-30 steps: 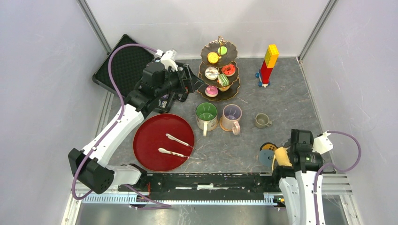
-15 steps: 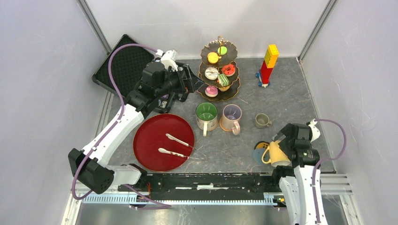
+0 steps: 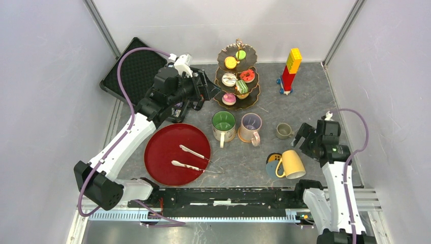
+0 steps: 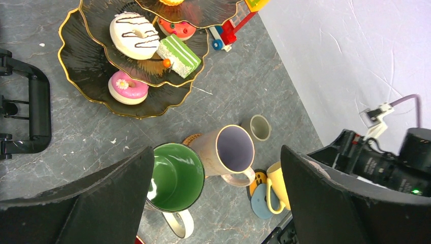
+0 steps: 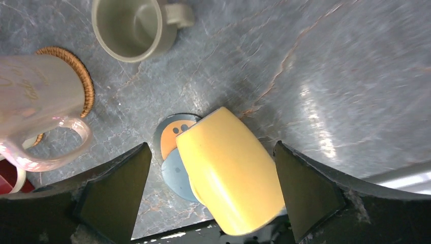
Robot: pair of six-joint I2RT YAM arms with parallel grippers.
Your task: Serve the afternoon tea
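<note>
Tipped yellow mug (image 5: 228, 173) half hides the coasters (image 5: 170, 152) by the grey veined counter's (image 5: 330, 76) near edge; right tool (image 5: 211, 152) and left tool (image 4: 217, 151) gape, released.

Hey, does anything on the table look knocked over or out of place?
Yes. The yellow mug lies on its side near the right arm, partly on top of the coasters. The green-lined mug, lilac mug and small grey mug all stand upright. Nothing looks spilled.
</note>
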